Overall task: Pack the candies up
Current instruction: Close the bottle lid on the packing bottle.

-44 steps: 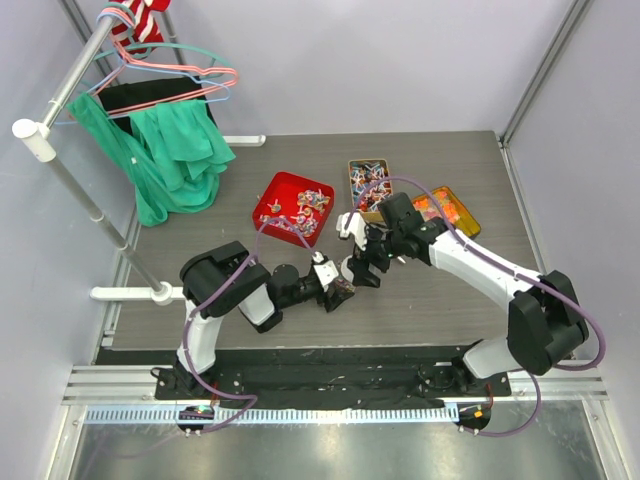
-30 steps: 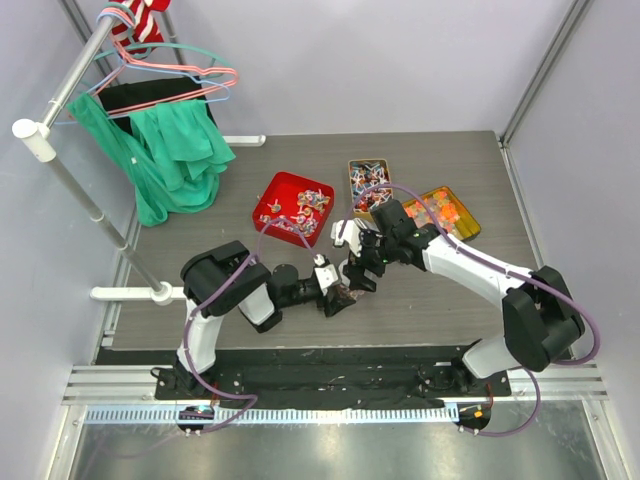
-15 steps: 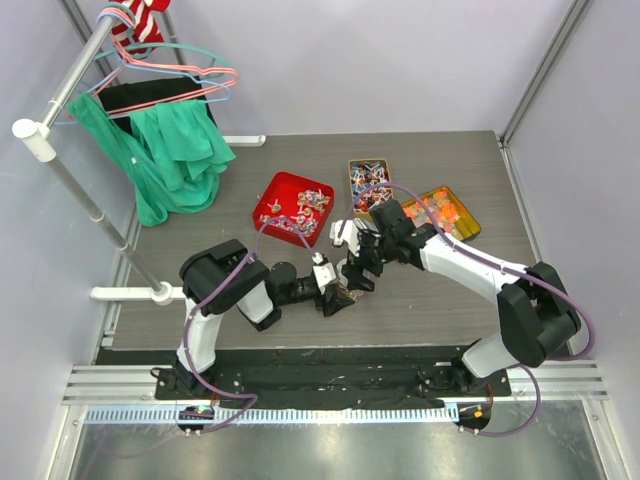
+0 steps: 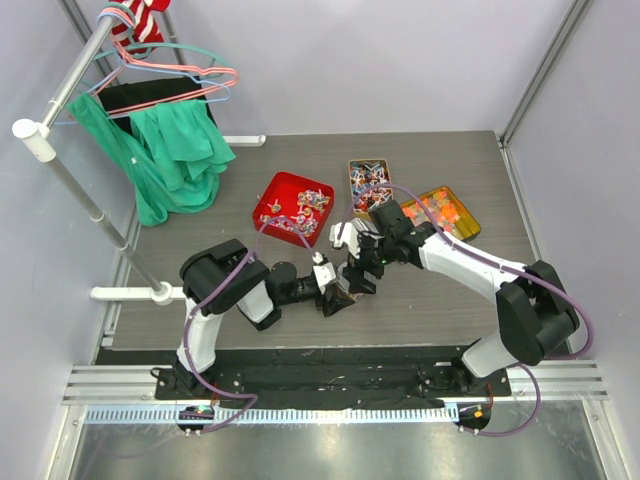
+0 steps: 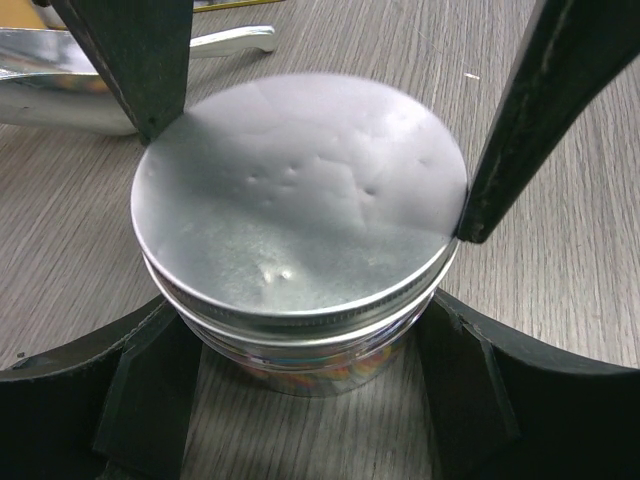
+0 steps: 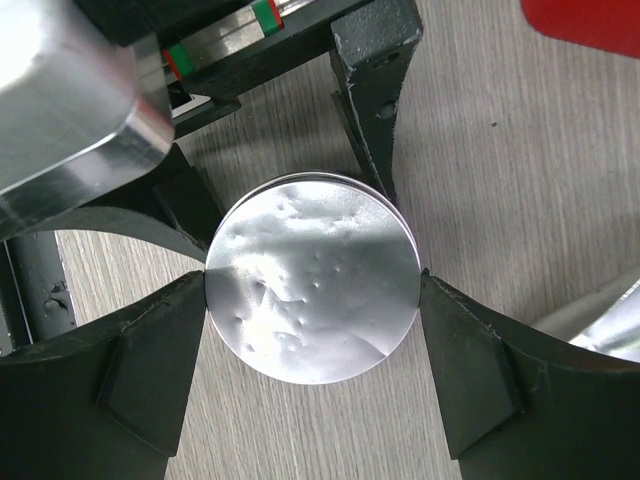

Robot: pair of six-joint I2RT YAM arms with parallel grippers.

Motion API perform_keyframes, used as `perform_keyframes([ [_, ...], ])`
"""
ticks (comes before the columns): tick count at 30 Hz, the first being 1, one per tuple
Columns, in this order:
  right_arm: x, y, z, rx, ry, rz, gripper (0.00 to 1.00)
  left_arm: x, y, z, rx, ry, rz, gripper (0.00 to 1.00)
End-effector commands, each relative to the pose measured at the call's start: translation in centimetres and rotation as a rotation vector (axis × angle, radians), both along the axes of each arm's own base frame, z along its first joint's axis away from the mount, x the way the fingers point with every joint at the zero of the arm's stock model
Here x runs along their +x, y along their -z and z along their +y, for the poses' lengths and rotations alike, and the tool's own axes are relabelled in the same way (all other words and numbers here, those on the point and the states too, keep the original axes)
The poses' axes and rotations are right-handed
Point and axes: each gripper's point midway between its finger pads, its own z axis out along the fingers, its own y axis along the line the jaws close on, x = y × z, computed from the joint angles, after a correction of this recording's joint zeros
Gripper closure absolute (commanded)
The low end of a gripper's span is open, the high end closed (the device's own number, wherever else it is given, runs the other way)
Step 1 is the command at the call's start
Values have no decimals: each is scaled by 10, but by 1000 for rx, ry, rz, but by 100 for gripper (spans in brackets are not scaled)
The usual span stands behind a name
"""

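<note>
We see a small clear jar (image 5: 300, 362) standing upright on the wooden table (image 4: 430, 300), toward its near edge and just in front of the red tray (image 4: 266, 196). A dimpled silver lid (image 5: 300, 190) sits on the jar's threaded neck.

The left gripper (image 5: 310, 395) reaches in low from the left. Its curved jaws are spread wide and cup the jar's body on both sides. The right gripper (image 6: 313, 315) hangs over the jar from above, its jaws just as wide and pressed against opposite edges of the lid's rim. In each wrist view the other arm's fingers show at the top of the frame, set to much the same sides of the jar as the pair below.

The candies (image 4: 300, 213) lie mostly loose in the red tray and two smaller trays, a scatter of pink, white, blue, orange and red wrappers. A few coloured bits show through the glass under the lid. They are probably more of the same, though the strip of glass is too narrow for us to be sure. A shiny metal scoop (image 5: 60, 95) lies on the table just beside the jar.
</note>
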Motion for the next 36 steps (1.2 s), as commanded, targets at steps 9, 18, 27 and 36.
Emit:
perform_keyframes([
  [9,2,-13,14,49,-8,-31,46,10,-22,-3,-90,-22,-71,37],
  [18,6,-18,11,25,-18,-109,46,10,-22,-4,-90,-24,-70,37],
  [27,5,-17,9,13,-22,-128,45,10,-21,-4,-88,-23,-67,37],
  [36,2,-3,10,-26,-43,-100,44,10,-21,-4,-88,-24,-71,37],
])
